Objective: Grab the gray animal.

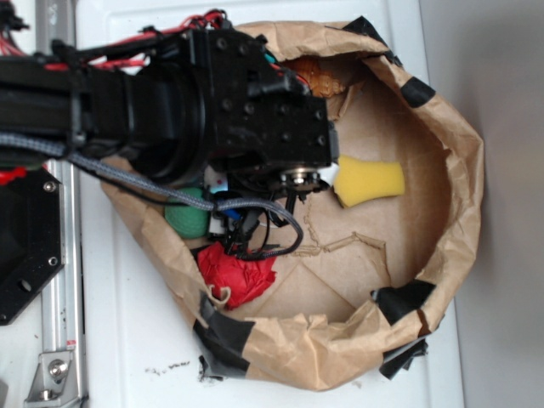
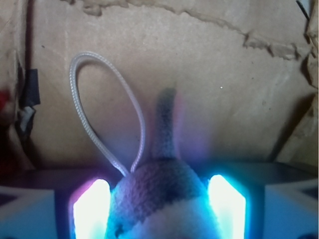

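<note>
Your hand (image 2: 158, 206) had its two lit fingers (image 2: 92, 206) closed on either side of the gray animal (image 2: 159, 199), its tail pointing straight ahead over the paper bag's floor (image 2: 224, 74), near the bag's left wall.

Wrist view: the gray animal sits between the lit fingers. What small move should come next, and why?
Probably close on it. The gray animal already fills the space between the glowing fingers, its cord loop lying free ahead. Whether the pads already press it is unclear.
</note>
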You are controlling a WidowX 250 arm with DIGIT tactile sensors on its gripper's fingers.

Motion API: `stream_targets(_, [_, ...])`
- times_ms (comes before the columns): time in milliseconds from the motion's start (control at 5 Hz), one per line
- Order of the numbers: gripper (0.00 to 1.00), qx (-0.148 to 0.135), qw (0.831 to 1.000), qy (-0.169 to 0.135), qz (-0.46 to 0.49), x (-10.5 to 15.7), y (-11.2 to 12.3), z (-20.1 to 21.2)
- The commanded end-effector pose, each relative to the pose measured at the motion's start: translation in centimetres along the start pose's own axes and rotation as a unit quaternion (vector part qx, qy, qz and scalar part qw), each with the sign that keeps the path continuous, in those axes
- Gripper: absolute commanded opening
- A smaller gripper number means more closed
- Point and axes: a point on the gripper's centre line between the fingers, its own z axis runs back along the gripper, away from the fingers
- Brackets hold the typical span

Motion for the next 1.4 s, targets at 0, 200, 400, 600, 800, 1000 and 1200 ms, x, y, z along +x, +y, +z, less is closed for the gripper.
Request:
stream_targets(0, [0.0,0.009,1.0,-0.029,0.005,0.1,1.0,2.1])
stream_targets(200, [0.0,0.009,0.999,-0.037,0.01,0.3,0.9,2.4])
stream_targets(400, [0.0,-0.024,0.994,-0.103,0.027,2.4,-0.4,6.4])
stream_targets(600, [0.0,-0.051,0.983,-0.174,0.028,3.3,-2.1,12.2])
stream_targets(800, [0.0,-0.048,0.976,-0.212,0.029,2.8,-2.6,15.2])
stream_targets(1000, [0.0,-0.049,0.971,-0.231,0.037,2.3,-2.3,16.1])
stream_targets(1200, [0.0,-0.051,0.971,-0.23,0.049,2.3,-2.6,16.4])
